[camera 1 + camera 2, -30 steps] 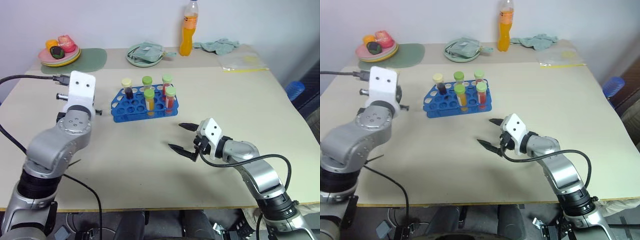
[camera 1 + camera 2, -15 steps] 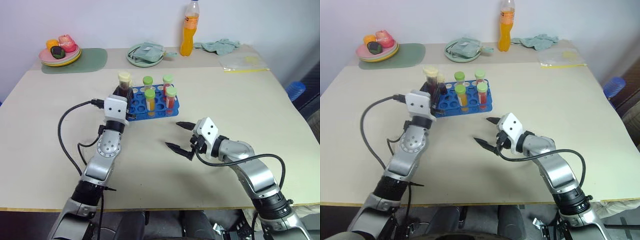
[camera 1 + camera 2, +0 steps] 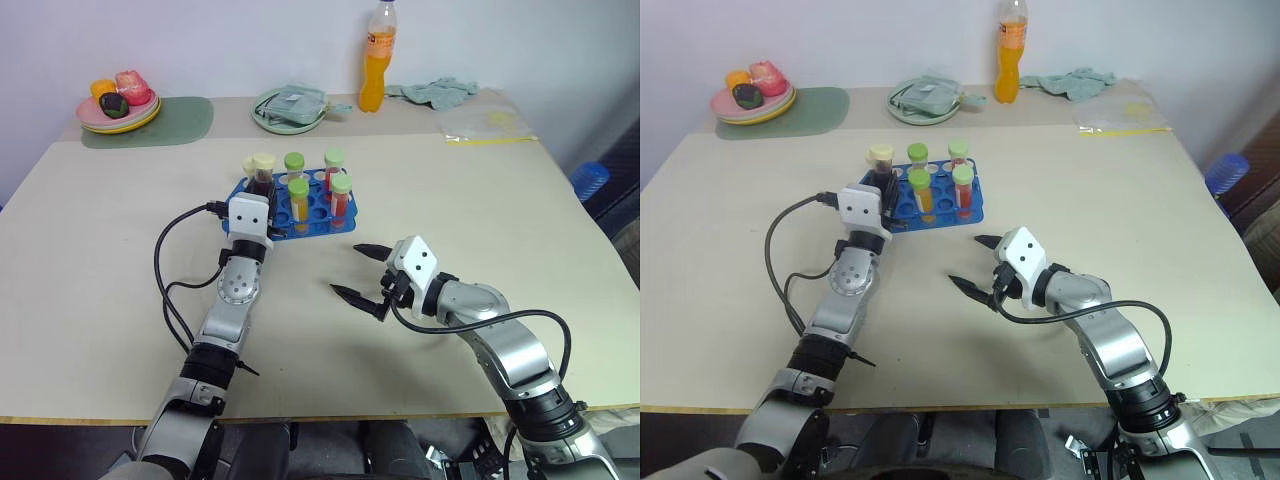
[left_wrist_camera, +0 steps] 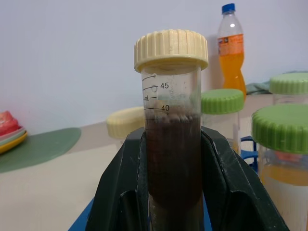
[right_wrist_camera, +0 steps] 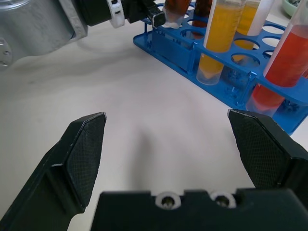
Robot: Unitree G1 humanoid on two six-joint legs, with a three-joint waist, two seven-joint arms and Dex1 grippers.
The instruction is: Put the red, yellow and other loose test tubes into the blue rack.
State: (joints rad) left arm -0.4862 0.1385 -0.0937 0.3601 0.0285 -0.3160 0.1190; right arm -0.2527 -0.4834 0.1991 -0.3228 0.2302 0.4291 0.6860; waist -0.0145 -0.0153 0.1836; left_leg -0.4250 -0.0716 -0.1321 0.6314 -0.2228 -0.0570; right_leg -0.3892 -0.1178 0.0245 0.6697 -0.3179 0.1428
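Observation:
The blue rack stands mid-table with several capped tubes upright in it, yellow and red among them. My left gripper is shut on a tube of dark brown liquid with a cream cap. It holds the tube upright at the rack's left end, lower end at the rack's top. Whether it sits in a hole I cannot tell. My right gripper rests open and empty just above the table, in front of the rack's right end.
At the back of the table stand an orange drink bottle, a green plate with a cloth, and a plate of fruit on a green mat. A plastic bag lies back right. A black cable trails beside my left arm.
My left arm has swung down and to the right from a raised pose, bringing the brown tube to the rack's left end. The right gripper has stayed where it was.

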